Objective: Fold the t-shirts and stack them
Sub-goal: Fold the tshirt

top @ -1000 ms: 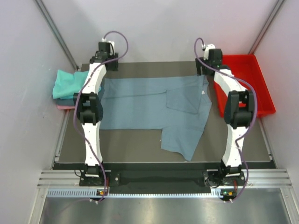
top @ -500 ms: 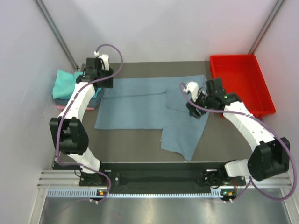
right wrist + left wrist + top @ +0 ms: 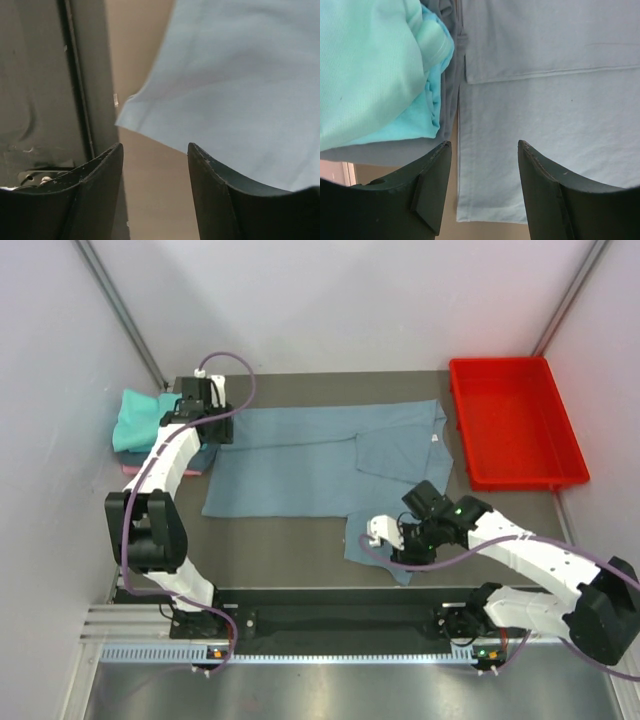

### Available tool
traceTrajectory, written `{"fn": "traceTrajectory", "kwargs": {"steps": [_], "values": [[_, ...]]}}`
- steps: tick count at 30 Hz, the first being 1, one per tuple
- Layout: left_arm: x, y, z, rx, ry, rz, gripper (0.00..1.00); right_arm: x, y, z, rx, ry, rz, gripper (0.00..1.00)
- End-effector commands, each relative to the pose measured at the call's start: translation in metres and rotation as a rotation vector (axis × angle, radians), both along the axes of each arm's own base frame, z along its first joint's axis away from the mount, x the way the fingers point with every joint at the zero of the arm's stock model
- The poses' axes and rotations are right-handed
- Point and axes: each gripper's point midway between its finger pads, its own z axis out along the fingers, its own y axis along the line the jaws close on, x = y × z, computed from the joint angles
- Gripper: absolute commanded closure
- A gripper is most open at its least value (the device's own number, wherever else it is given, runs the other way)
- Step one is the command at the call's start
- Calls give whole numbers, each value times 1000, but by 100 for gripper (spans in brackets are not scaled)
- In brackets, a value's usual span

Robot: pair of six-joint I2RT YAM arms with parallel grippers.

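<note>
One grey-blue t-shirt (image 3: pixel 300 465) lies under the left gripper (image 3: pixel 483 145) and right gripper (image 3: pixel 155 147), both released; perhaps three folded t-shirts (image 3: pixel 140 420) sit beside the left.

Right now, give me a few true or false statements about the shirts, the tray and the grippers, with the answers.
1. The left gripper and the right gripper are both open. True.
2. The grey-blue shirt lies in the tray. False: it is spread on the table, beside the tray.
3. The teal shirt sits at the table's left edge. True.
4. The right gripper is over the tray. False: it is at the grey-blue shirt's near corner.
</note>
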Motion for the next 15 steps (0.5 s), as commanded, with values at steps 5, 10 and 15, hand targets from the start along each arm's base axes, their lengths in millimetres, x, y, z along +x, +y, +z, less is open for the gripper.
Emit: {"fn": "traceTrajectory", "kwargs": {"steps": [5,10,15], "values": [[8,6,20,19,-59,14,40,-21,10,-14,-17,-31,135,49],[14,8,25,11,-60,31,40,-18,13,-16,-37,-57,169,53],[14,6,24,-4,-59,35,40,-27,18,-17,-42,-24,202,55]]}}
